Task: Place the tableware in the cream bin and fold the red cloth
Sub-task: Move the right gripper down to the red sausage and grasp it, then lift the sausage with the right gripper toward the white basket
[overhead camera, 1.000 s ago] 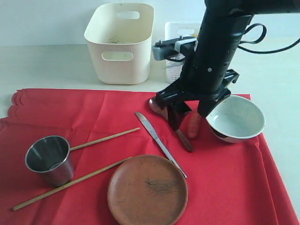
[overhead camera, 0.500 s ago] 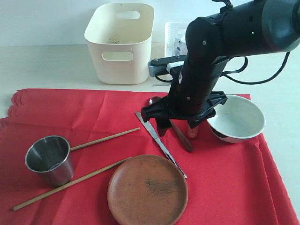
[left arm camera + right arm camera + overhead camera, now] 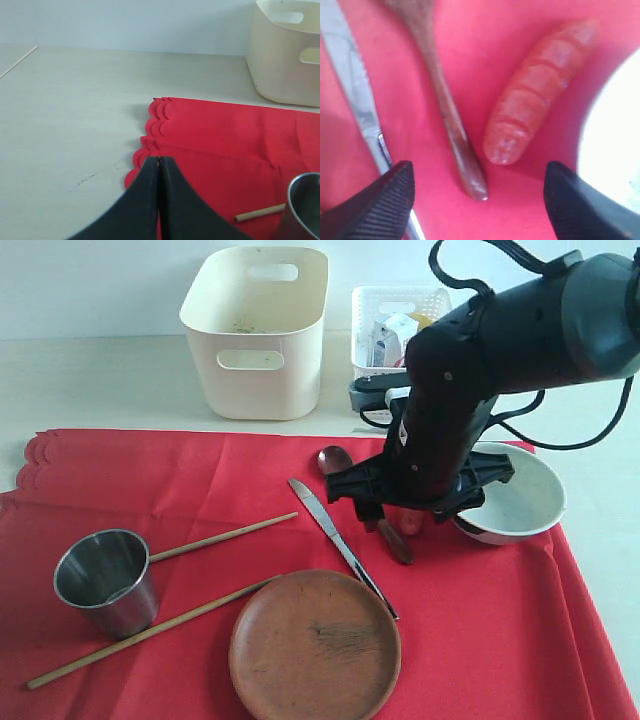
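On the left, left gripper [image 3: 159, 161] has jaws pressed together, empty, at the scalloped edge of red cloth [image 3: 225, 135]. Right gripper [image 3: 477, 185] stands wide, gripping nothing, flanked by metal knife [image 3: 355, 90] and bowl [image 3: 615, 145], straddling dark wooden spoon [image 3: 445, 105] and sausage [image 3: 530, 95]

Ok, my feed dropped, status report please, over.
Right gripper open, low over wooden spoon handle. Left gripper shut by red cloth scalloped edge. Spoon on cloth, not in cream bin. Sausage beside handle, inside gripper's span.
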Motion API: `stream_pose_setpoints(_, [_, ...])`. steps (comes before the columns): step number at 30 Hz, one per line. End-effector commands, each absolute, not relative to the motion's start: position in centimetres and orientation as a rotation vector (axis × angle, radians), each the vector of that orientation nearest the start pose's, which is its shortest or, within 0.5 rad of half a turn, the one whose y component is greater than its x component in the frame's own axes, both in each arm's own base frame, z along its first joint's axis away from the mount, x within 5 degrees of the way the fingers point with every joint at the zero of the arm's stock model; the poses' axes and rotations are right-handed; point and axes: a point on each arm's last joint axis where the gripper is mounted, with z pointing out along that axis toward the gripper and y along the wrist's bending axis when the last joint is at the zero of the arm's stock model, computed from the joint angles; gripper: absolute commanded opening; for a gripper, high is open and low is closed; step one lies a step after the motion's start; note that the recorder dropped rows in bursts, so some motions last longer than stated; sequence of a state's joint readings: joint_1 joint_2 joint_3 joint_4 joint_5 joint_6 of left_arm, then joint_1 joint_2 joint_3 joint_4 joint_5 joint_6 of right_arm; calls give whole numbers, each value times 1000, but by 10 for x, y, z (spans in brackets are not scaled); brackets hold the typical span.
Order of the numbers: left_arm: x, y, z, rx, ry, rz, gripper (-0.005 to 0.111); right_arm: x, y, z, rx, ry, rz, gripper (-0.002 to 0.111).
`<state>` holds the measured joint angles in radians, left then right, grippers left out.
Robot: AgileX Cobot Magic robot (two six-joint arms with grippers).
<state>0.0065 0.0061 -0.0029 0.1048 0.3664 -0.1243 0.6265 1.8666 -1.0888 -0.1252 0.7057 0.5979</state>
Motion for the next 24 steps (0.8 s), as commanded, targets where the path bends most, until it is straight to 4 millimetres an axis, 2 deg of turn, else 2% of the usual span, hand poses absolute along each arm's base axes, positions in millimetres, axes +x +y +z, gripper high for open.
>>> stream_pose_setpoints(1, [53, 3, 181, -50, 1841, 14, 0, 285, 190, 147, -132, 2872, -11, 69])
stream_pose_setpoints(7, [53, 3, 181, -50, 1841, 14, 0, 286, 193, 140, -103, 2861, 40, 69])
stream_pose_setpoints(16, [53, 3, 181, -50, 1841, 14, 0, 292, 199, 114, -76, 2862, 72, 69])
stream_pose_setpoints(24, [53, 3, 181, -50, 1841, 14, 0, 295, 203, 109, -47, 2841, 115, 64])
